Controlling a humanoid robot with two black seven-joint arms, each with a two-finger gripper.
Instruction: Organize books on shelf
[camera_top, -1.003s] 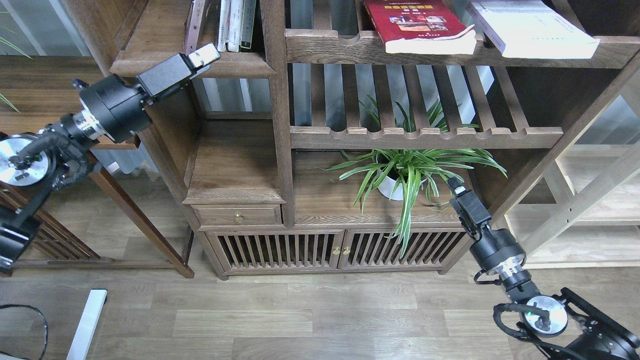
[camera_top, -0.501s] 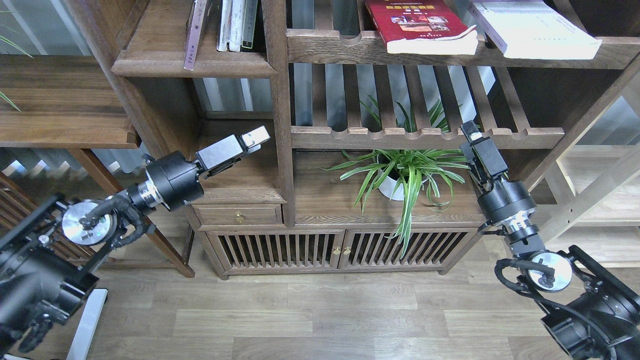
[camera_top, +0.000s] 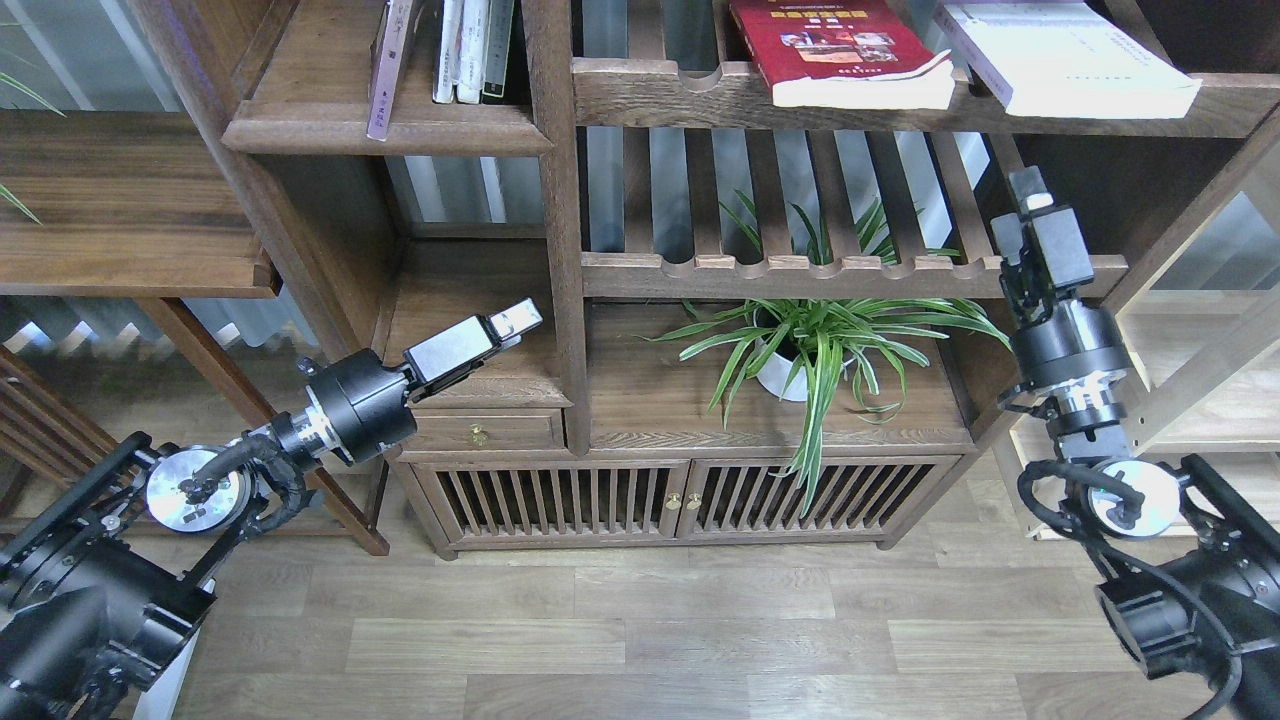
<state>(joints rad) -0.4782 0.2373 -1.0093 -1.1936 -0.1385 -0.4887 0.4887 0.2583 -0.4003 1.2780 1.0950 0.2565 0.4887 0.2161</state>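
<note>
The red book (camera_top: 838, 50) and the white-lavender book (camera_top: 1065, 55) are lying flat on the slatted rail at upper right, not yet standing on the solid shelf (camera_top: 385, 128) at upper left. Neither pincer is holding anything; whether the left pincer (camera_top: 518, 320) and right pincer (camera_top: 1028, 190) are together or apart, I cannot tell. Most work is remaining.

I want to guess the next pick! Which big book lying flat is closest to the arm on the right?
The thick white-lavender book at the far right of the slatted top shelf. It lies above the right gripper; the bright red book lies farther left.
</note>
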